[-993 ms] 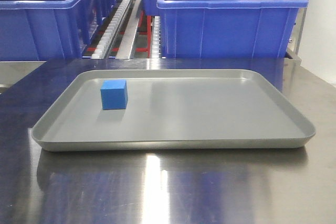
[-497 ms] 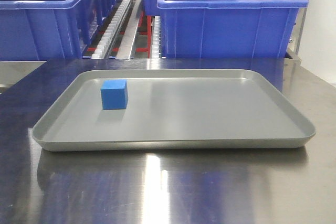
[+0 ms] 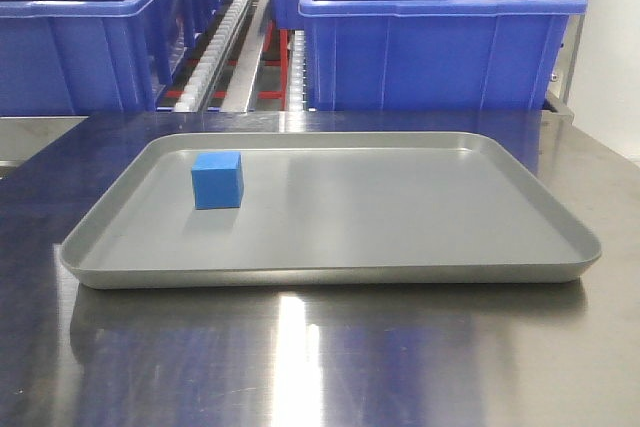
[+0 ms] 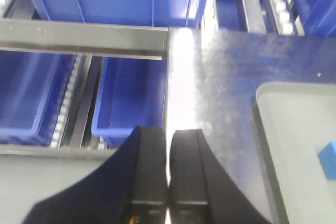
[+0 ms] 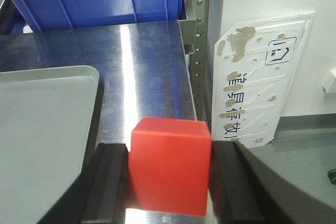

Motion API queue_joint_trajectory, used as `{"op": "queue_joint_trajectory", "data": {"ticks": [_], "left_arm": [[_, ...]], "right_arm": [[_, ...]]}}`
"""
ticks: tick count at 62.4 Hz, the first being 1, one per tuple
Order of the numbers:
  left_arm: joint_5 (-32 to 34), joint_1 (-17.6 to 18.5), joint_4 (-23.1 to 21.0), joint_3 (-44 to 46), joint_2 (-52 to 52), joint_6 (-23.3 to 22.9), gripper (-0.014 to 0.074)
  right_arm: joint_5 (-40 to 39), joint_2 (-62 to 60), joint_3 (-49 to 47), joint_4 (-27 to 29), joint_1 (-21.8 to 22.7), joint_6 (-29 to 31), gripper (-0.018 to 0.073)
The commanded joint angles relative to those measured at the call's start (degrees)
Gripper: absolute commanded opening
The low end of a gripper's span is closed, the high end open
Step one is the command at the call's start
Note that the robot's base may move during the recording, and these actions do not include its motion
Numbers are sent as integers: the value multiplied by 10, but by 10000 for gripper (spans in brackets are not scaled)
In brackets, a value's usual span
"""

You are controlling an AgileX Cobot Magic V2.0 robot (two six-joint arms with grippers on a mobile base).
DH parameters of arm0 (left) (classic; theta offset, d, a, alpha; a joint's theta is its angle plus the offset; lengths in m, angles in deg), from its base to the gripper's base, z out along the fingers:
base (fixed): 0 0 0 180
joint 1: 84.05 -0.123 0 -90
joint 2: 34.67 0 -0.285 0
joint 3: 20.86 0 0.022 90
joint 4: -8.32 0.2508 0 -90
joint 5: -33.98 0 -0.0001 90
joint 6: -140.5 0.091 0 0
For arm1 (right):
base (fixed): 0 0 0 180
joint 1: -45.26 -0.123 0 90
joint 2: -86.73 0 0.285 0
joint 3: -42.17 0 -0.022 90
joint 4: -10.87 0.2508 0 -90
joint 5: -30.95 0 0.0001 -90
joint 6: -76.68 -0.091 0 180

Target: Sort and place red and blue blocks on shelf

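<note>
Our right hand (image 5: pixel 169 184) was closed on the red block (image 5: pixel 170 163), pinching it between both fingers above the table's (image 5: pixel 147 77) right edge, just off the tray's (image 5: pixel 47 108) right rim. Our left hand (image 4: pixel 169 166) was closed on nothing, over the table's left edge. The blue block (image 3: pixel 217 179) sat in the tray near its left edge. We judged that carrying the red block to the shelf (image 4: pixel 79 38) risked clipping a bin (image 3: pixel 430 37) rim or the post (image 5: pixel 198 51), knocking it loose.
</note>
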Motion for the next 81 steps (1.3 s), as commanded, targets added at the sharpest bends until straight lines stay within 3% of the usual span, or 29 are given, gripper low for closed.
{"op": "queue_joint_trajectory", "data": {"ticks": [1, 9, 19, 51, 55, 68, 81], "left_arm": [[26, 2, -1, 22, 0, -1, 125], [25, 2, -26, 22, -2, -1, 125], [44, 2, -26, 22, -2, -1, 125], [25, 2, -27, 22, -2, -1, 136], [25, 2, -27, 22, -2, -1, 181], [24, 2, -30, 22, -2, -1, 475], [10, 2, -38, 22, -3, -1, 507]], "right_arm": [[-53, 0, -15, -5, 3, 2, 49], [-53, 0, -15, -5, 3, 2, 49], [-53, 0, -15, -5, 3, 2, 49], [-53, 0, -15, -5, 3, 2, 49], [-53, 0, -15, -5, 3, 2, 49], [-53, 0, -15, -5, 3, 2, 49], [-53, 0, -15, -5, 3, 2, 49]]}}
